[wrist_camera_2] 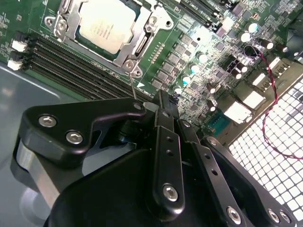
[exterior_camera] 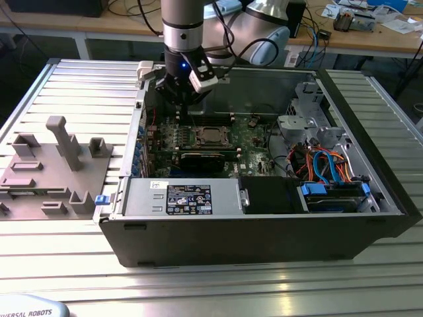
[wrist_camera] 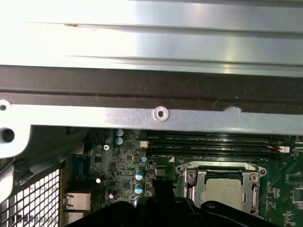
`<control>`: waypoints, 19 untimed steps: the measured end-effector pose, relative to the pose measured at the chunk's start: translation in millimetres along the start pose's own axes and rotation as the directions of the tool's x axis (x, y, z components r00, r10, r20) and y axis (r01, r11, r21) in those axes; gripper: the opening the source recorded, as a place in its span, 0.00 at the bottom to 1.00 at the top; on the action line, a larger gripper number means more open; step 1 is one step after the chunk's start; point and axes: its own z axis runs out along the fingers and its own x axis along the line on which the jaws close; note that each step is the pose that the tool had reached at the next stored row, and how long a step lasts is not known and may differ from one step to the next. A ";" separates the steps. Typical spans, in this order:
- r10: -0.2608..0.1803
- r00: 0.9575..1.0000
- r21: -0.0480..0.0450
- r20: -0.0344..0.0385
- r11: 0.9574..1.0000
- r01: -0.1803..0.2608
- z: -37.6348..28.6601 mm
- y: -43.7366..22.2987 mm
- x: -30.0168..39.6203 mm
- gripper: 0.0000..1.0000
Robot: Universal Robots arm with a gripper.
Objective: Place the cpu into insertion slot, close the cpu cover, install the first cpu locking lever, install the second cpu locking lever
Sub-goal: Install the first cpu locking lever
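Observation:
The cpu (wrist_camera_2: pixel 106 21) lies flat in the insertion slot (wrist_camera_2: pixel 133 67) on the green motherboard, its silvery top showing through the window of the cpu cover (wrist_camera_2: pixel 71 29), which is down over it. A thin locking lever rod (wrist_camera_2: pixel 132 85) runs from the socket's corner up to the side of my gripper (wrist_camera_2: pixel 163 97). The fingers are shut together; I cannot tell whether they touch the rod. In the exterior view the gripper (exterior_camera: pixel 190 105) hangs inside the black case just behind the socket (exterior_camera: pixel 210 137). The first wrist view shows the cpu (wrist_camera: pixel 225 191) under its cover (wrist_camera: pixel 189 177).
The case's rear wall (wrist_camera: pixel 161 113) stands close behind the gripper. Memory slots (wrist_camera_2: pixel 71 56) run along the socket, and a long black card (exterior_camera: pixel 201 158) lies in front of it. Drive cage and cables (exterior_camera: pixel 324 165) sit at the exterior view's right. A grey fixture block (exterior_camera: pixel 53 165) stands outside the case.

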 end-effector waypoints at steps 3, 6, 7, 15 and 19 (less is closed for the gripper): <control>-0.001 1.000 -0.007 0.003 1.000 0.001 -2.2 1.0 3.1 0.11; 0.003 1.000 -0.010 0.005 1.000 -0.003 -2.7 1.1 5.2 0.11; 0.003 1.000 -0.010 0.005 1.000 -0.003 -3.0 1.1 5.9 0.11; 0.003 1.000 -0.020 0.008 1.000 -0.003 -4.8 3.0 7.4 0.11; 0.004 1.000 -0.026 0.009 1.000 -0.003 -4.7 3.0 2.7 0.11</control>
